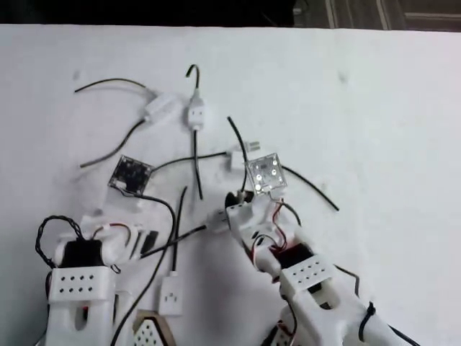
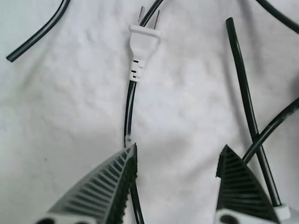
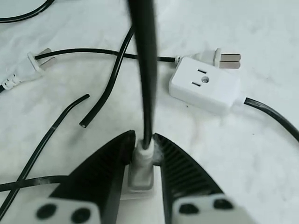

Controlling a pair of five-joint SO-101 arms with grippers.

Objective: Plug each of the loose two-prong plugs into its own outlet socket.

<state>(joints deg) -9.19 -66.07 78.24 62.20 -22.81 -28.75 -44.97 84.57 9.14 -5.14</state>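
Squarely ahead of the left gripper (image 2: 179, 149): a white two-prong plug (image 2: 142, 39). Lies flat on the wrinkled white tablecloth (image 2: 60, 107), thin metal prongs pointing away, ribbed collar feeding a glossy black cable (image 2: 129, 112) running back along one finger's inner edge. Left jaws wide apart, serrated grey wedges holding nothing.

Over at the right gripper (image 3: 145, 135): clamps tight on a white cable end (image 3: 140, 168), smooth moulded plastic, black cord rising straight out. Contact face buried between the black ribbed fingers; plug or socket, cannot tell.

Just beyond, a boxy white outlet socket (image 3: 205, 84), slots facing up, cord cut off at the edge. Behind it, a second plug (image 3: 219, 57), body half hidden, prongs poking clear.
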